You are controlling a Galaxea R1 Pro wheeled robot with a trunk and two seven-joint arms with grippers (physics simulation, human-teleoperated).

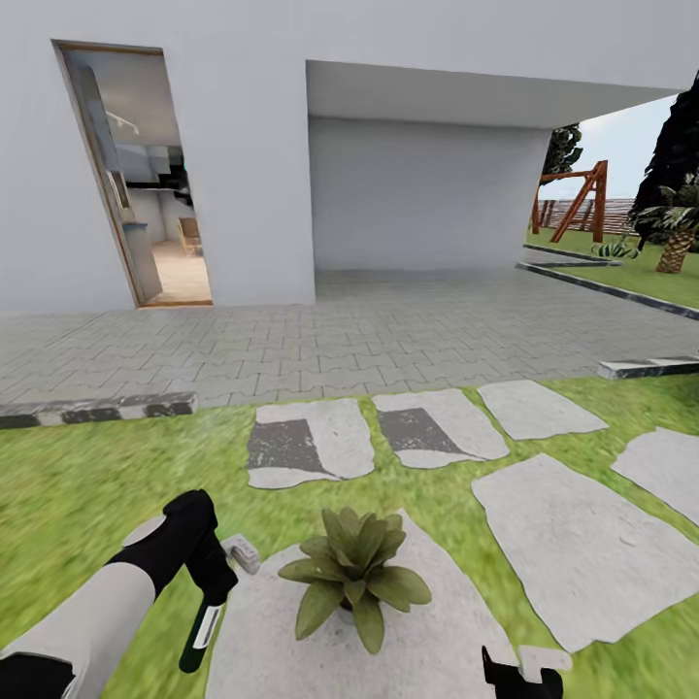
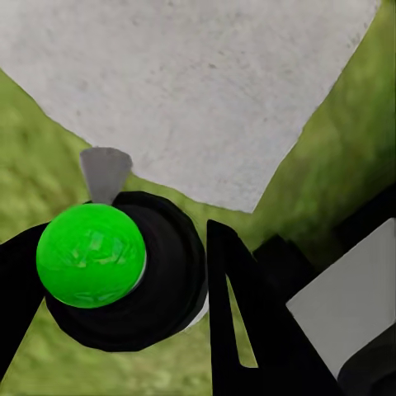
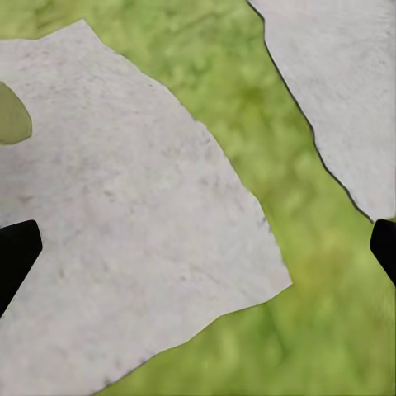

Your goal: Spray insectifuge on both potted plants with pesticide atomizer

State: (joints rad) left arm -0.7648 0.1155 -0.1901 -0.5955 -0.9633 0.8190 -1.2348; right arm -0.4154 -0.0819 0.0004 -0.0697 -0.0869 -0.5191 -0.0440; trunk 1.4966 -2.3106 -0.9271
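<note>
Head view: the left gripper (image 1: 216, 573) is clamped on the pesticide atomizer (image 1: 201, 626), which hangs below it, dark-green body with its whitish label strip pointing down toward the lawn (image 1: 68, 485), a pale piece of the gripper itself jutting toward the plant. The potted plant (image 1: 354, 573) is a low rosette of olive leaves standing on a grey stepping stone (image 1: 437, 641) just beside the bottle. More stones run up toward a paved court (image 1: 388, 330) and a white house (image 1: 243, 146) with an open doorway (image 1: 146, 184). A wooden swing frame (image 1: 575, 202) and a palm (image 1: 680, 233) stand well off at the far right. The right gripper (image 1: 521, 677) sits low at the frame's edge, near the same stone.

Left wrist view: the black fingers (image 2: 239, 322) close round a dark round body capped bright green (presumably the bottle seen end-on), stone and grass beneath. Firmly held, by the look of it.

Right wrist view: two black fingertips (image 3: 16, 256) stand wide apart at opposite edges with nothing between, stone and grass below, one leaf tip (image 3: 12, 115) poking in. Idle hand, likely kept clear of the spray.

Only one plant is in sight here; judged stage is spraying the first.
</note>
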